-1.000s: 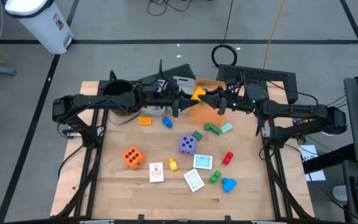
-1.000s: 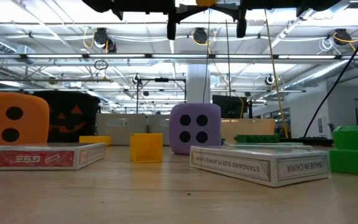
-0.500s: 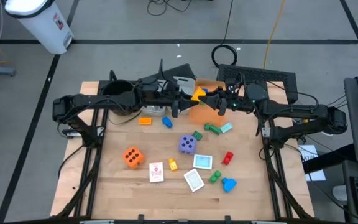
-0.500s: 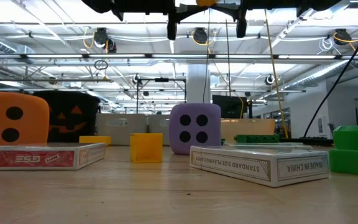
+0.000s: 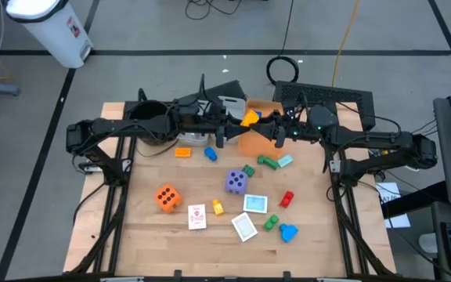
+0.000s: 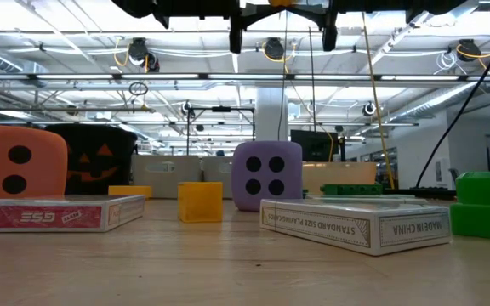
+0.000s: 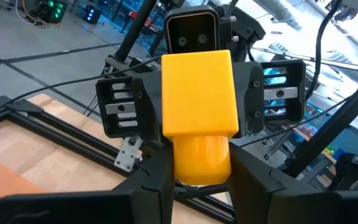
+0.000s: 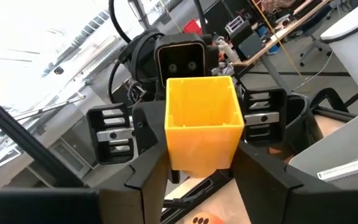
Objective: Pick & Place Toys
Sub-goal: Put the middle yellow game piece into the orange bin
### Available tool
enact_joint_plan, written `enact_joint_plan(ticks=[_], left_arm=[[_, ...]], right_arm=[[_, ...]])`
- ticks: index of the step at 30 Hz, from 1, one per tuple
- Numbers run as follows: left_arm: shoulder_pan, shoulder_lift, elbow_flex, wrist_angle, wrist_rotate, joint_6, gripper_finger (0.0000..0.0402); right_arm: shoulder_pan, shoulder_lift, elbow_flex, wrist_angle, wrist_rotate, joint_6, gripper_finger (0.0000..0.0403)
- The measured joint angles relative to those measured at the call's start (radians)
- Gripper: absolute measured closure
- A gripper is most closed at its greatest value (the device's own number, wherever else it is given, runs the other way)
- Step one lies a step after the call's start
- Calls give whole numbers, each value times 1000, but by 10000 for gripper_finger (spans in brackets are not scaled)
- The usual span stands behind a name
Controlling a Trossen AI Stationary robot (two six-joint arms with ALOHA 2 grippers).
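A yellow plastic block (image 5: 249,118), square and hollow at one end with a round stub at the other, hangs in the air over the orange bin (image 5: 255,142) at the table's far middle. My left gripper (image 5: 233,125) and my right gripper (image 5: 269,125) face each other across it, and only the left is shut on it. The other toys lie on the table: an orange die (image 5: 167,197), a purple die (image 5: 236,182), card boxes (image 5: 254,204) and several small coloured blocks such as a red one (image 5: 286,199). My left gripper pinches the block's round stub (image 7: 201,160) between its two fingers (image 7: 157,183), coming level from the table's left. The block is lifted clear, above the orange bin. My right gripper has opened its two fingers and let go of the block's square body (image 8: 201,146), coming level from the table's right. The hollow end (image 8: 202,102) shows in its wrist view. The block is clear of the bin.
A black pot (image 5: 149,117) and a grey bin (image 5: 229,106) stand at the far edge, left of the orange bin. A red card box (image 5: 197,216), a blue block (image 5: 288,232) and green blocks (image 5: 268,162) lie about the table's middle and near part.
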Motion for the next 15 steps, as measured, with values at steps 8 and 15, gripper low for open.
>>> enact_joint_plan(ticks=[8, 15], left_arm=[[0, 0, 0, -5, 2, 4, 277], [0, 0, 0, -5, -1, 4, 286]], right_arm=[[-1, 0, 0, -2, -9, -21, 230], [-39, -3, 0, 8, -46, -17, 210]])
